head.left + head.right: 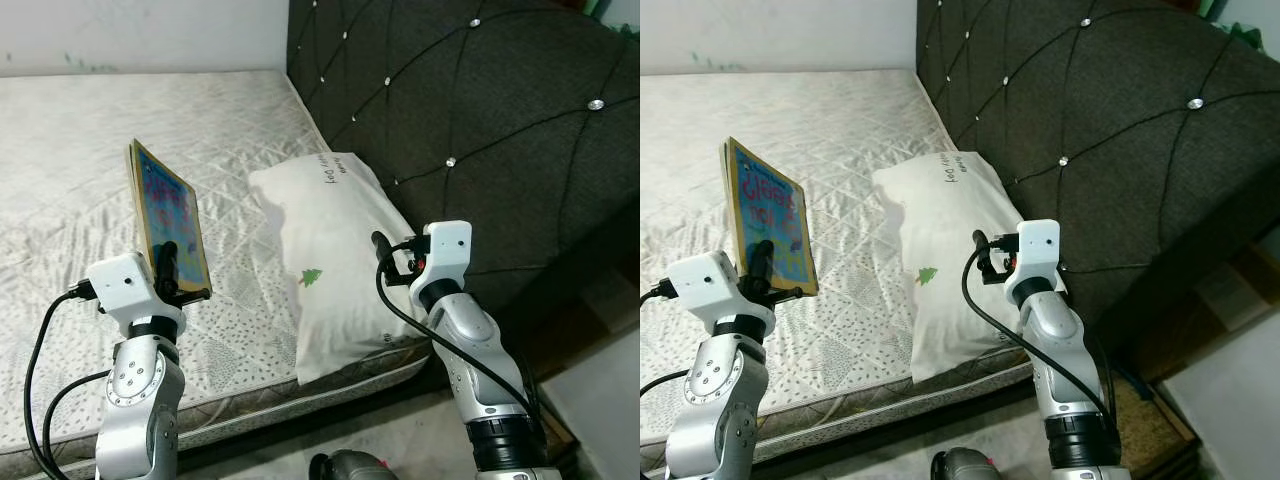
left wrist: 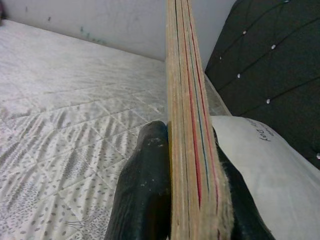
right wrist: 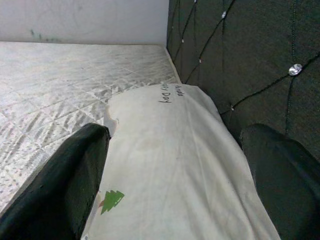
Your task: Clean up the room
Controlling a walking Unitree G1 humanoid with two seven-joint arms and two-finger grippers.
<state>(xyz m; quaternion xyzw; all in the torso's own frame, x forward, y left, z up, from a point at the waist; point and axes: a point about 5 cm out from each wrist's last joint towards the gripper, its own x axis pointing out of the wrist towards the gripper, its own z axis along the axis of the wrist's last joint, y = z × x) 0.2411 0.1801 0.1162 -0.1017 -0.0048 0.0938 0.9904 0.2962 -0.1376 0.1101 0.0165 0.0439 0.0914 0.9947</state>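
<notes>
A thin colourful picture book [image 1: 170,218] stands upright on its edge above the mattress, held at its lower corner by my left gripper [image 1: 172,268], which is shut on it. In the left wrist view the book's layered edge [image 2: 187,125] runs straight up between the two black fingers [image 2: 145,185]. A white pillow [image 1: 325,255] with a small green tree print lies along the dark headboard. My right gripper [image 1: 385,262] hovers open over the pillow's near end, and in the right wrist view its fingers [image 3: 65,185] stand wide apart with the pillow [image 3: 170,160] between them.
The bare quilted mattress [image 1: 80,150] spreads to the left and back, up to a white wall. A dark tufted headboard [image 1: 480,120] with silver studs rises on the right. The bed's front edge [image 1: 330,385] lies just below both arms, with floor beneath.
</notes>
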